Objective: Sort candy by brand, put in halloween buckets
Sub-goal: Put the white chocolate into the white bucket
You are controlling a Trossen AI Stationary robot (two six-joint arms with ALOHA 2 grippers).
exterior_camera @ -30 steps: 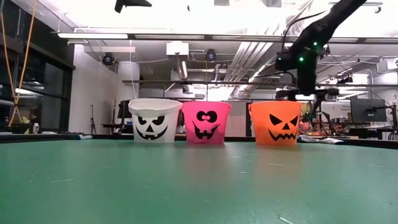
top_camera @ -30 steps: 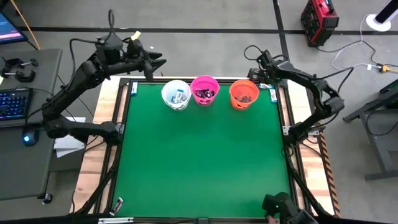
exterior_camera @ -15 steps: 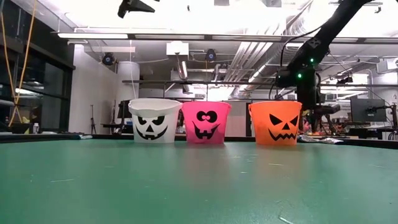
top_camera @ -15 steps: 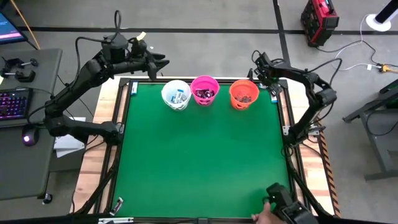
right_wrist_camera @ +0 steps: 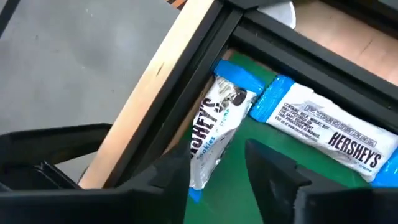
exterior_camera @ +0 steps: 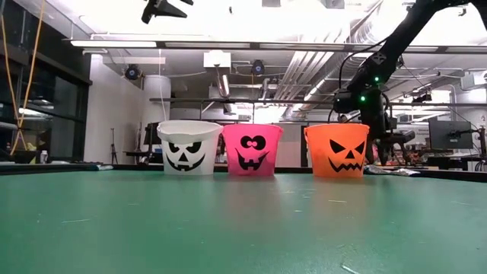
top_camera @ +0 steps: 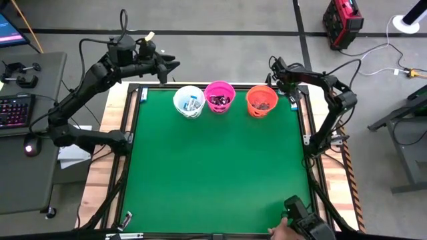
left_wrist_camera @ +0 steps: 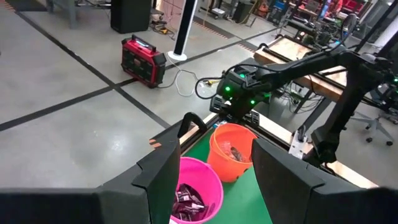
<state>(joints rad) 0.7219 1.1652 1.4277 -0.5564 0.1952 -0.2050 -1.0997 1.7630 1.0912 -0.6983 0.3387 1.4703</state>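
Observation:
Three buckets stand in a row at the table's far edge: white (top_camera: 189, 101), pink (top_camera: 219, 97) and orange (top_camera: 261, 100), each with candy inside. Pink (left_wrist_camera: 198, 186) and orange (left_wrist_camera: 235, 149) also show in the left wrist view. Two white-and-blue Hershey's candy bars (right_wrist_camera: 214, 134) (right_wrist_camera: 323, 127) lie flat in the table's far right corner. My right gripper (right_wrist_camera: 221, 177) is open, pointing down just over the nearer bar, right of the orange bucket (exterior_camera: 336, 151). My left gripper (top_camera: 170, 67) is open, high beyond the far edge near the white bucket.
A black frame rail and a wooden border (right_wrist_camera: 155, 93) run right beside the corner candy. More wrapped candy (top_camera: 143, 95) lies at the far left corner. A person's hand (top_camera: 279, 231) with a dark device (top_camera: 303, 223) shows at the near right edge. The green mat (top_camera: 213, 173) spreads in front of the buckets.
My right gripper has come down lower at the table's far right corner, right of the orange bucket. The buckets have stayed where they were.

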